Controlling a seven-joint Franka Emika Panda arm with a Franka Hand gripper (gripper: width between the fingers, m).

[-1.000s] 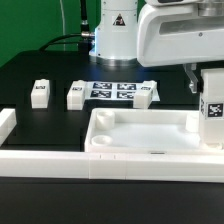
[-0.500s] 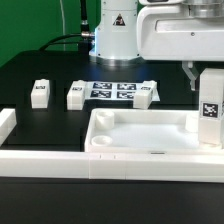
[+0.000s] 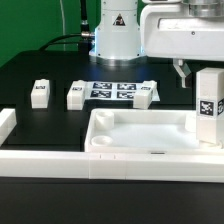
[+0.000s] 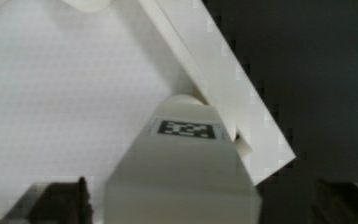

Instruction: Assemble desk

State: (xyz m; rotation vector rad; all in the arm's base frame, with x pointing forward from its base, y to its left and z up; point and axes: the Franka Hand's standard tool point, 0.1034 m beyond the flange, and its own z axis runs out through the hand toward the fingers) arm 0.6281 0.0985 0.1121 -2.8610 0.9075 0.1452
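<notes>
The white tabletop [image 3: 140, 130] lies rim-up at the front of the table. A white square-post leg [image 3: 208, 112] stands upright at its corner on the exterior view's right, showing a black-and-white tag. My gripper [image 3: 203, 72] hangs around the top of this leg, with one dark finger [image 3: 182, 72] visibly apart from it. In the wrist view the leg [image 4: 185, 160] rises between the two fingers [image 4: 60, 202] with a gap on each side, and the tabletop [image 4: 69, 90] lies beneath it. The gripper [image 4: 197, 205] is open and holds nothing.
Three loose white legs [image 3: 40, 92] [image 3: 77, 95] [image 3: 148, 93] lie farther back, around the marker board [image 3: 112, 90]. Low white border rails [image 3: 60, 162] run along the front and the exterior view's left side. The robot base [image 3: 115, 35] stands behind.
The jaws have opened and let go of the upright leg. The visible finger has moved off the leg's side; the leg stays standing at the tabletop corner.
</notes>
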